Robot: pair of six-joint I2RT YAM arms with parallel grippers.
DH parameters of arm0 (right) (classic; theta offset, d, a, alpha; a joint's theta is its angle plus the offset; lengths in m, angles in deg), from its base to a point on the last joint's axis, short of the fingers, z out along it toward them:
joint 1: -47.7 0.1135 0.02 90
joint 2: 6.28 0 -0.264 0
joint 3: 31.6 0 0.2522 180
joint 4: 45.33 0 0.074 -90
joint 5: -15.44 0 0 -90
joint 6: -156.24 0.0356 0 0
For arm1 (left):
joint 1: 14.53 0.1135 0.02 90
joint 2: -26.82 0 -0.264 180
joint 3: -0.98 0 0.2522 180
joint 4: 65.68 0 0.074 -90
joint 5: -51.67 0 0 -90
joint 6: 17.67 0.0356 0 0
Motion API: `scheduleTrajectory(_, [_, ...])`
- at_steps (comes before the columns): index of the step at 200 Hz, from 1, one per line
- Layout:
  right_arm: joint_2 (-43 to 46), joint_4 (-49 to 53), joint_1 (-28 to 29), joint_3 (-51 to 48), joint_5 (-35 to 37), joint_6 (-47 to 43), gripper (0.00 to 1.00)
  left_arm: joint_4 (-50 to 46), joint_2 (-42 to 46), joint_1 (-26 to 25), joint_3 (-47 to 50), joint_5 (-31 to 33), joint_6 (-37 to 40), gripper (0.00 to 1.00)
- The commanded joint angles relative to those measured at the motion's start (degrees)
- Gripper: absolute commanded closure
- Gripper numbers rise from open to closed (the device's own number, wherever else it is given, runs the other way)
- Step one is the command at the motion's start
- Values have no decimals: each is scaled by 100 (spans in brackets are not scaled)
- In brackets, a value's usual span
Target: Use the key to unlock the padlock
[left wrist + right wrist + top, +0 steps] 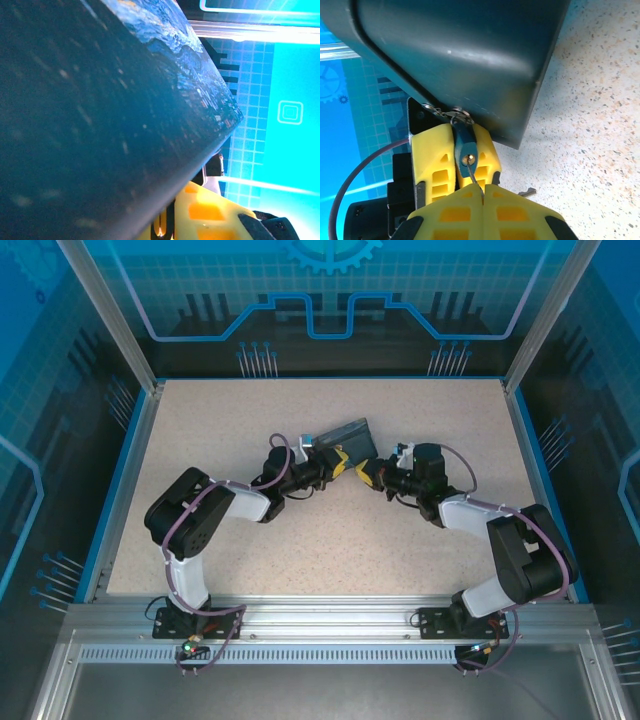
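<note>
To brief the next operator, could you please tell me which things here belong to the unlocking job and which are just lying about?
Job: padlock, key.
Lying about: painted tin, small metal piece on the table.

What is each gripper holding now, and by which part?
The left gripper clamps the padlock by the sides of its body. The right gripper pinches the key by its back end.
</note>
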Motion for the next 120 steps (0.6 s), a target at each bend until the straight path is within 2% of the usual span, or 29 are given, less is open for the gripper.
scheduleTrajectory(1, [172, -60, 21, -107, 72, -40, 100, 510, 221, -33, -16, -60, -74, 100])
scheduleTrajectory(120, [-57, 6, 34, 229, 49, -87, 100, 558, 213, -34, -8, -74, -118, 100])
